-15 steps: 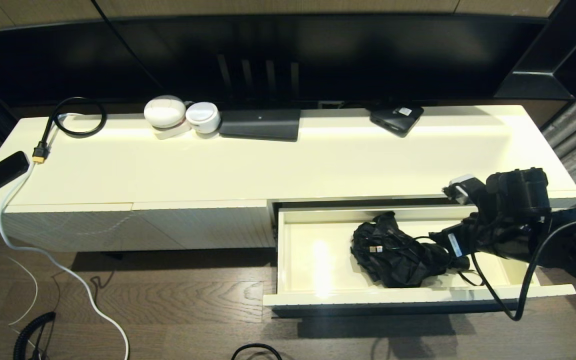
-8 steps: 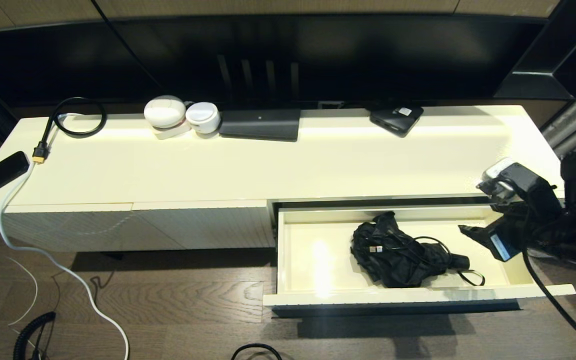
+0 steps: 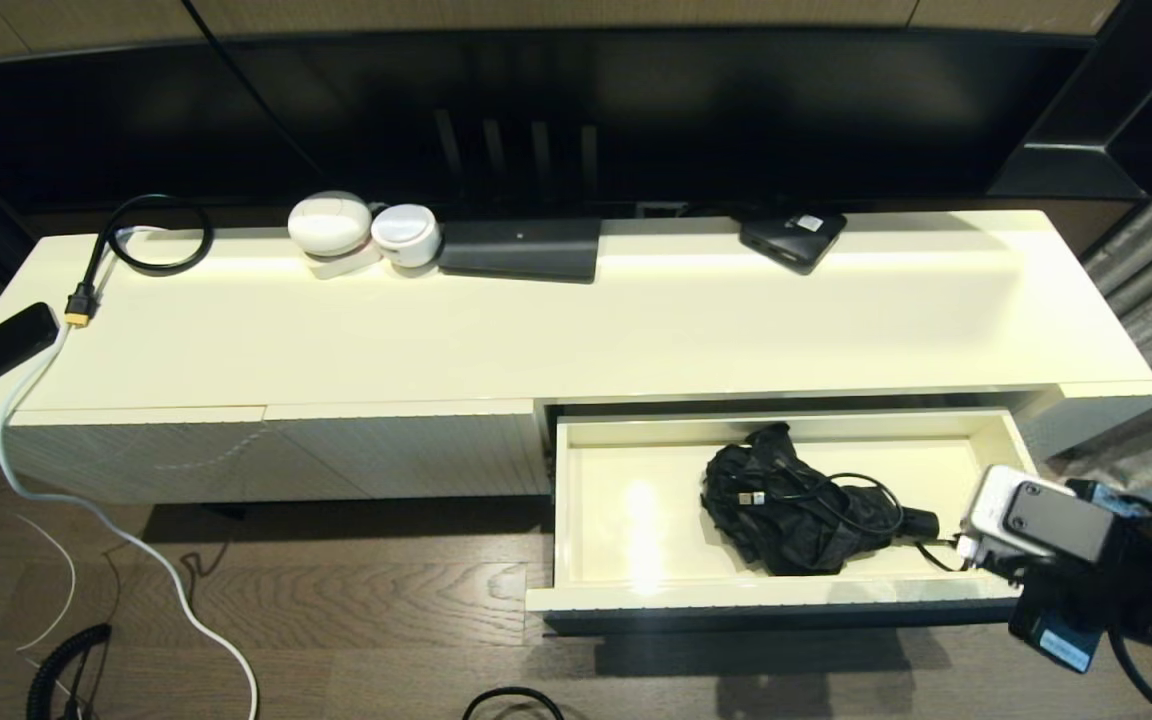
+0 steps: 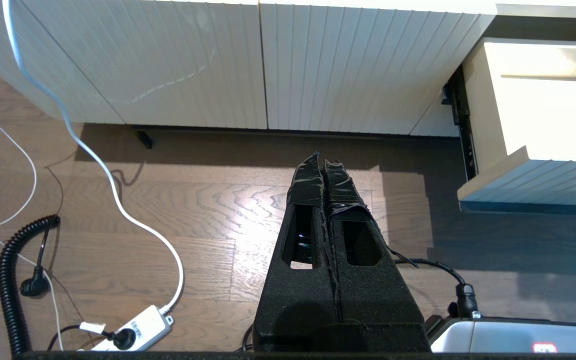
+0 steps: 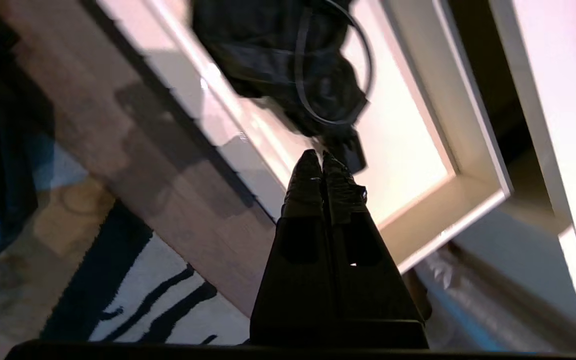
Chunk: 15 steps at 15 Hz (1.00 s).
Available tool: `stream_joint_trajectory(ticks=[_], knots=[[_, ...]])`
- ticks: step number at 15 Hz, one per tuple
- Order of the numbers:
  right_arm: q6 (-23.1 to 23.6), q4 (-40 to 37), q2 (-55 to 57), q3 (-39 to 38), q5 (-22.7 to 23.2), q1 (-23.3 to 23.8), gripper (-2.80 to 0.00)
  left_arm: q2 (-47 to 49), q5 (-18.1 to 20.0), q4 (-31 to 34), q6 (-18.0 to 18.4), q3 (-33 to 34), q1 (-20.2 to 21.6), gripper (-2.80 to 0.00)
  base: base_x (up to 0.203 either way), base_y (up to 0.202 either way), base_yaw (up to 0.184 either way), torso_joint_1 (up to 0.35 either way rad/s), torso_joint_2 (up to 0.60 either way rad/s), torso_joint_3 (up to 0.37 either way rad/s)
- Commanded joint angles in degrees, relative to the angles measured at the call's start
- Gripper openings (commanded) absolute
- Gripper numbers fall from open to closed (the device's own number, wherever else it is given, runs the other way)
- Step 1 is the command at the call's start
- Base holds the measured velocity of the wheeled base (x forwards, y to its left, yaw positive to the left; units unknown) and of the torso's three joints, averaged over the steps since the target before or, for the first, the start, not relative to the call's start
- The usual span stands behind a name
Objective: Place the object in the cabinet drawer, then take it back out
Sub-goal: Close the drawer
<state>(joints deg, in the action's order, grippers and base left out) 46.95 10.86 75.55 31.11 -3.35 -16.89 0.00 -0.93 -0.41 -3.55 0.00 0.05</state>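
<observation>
Head view shows the black object point(image 3: 796, 510) lying in the open cabinet drawer point(image 3: 786, 592), unretrieved, right gripper point(image 5: 322, 165) closed empty.

Black tape-wrapped tool point(image 4: 323, 165) fingers

Right arm point(image 3: 1056, 540) pulled back out of the drawer point(image 3: 786, 592), now low past its front right corner, fingers point(image 5: 313, 172) pressed together, black bundle point(image 3: 796, 510) left lying uncovered inside.

Left gripper point(image 4: 322, 161) fingers point(image 4: 309, 180) together above wood floor point(image 4: 208, 210), beside open cabinet drawer point(image 4: 533, 175).
</observation>
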Motion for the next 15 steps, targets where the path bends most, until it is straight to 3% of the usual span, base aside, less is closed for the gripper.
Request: stream_joint_trajectory(ticks=[1,7,15], knots=[[2.52,0.09,1.25,-1.83,0.17,-5.87,-2.80,0.00,-0.04,-0.02,-0.06,0.00,0.03,-2.80,0.000,0.000,0.000,0.000,0.00,0.000],[3.16,2.66,13.38,-2.90,0.27,-8.82,-2.80,0.00,-0.04,-0.02,-0.06,0.00,0.04,-2.80,0.000,0.000,0.000,0.000,0.00,0.000],[3.32,14.07,24.11,-3.89,0.14,-8.77,-2.80,0.00,-0.04,-0.02,-0.06,0.02,-0.04,-2.80,0.000,0.000,0.000,0.000,0.00,0.000]])
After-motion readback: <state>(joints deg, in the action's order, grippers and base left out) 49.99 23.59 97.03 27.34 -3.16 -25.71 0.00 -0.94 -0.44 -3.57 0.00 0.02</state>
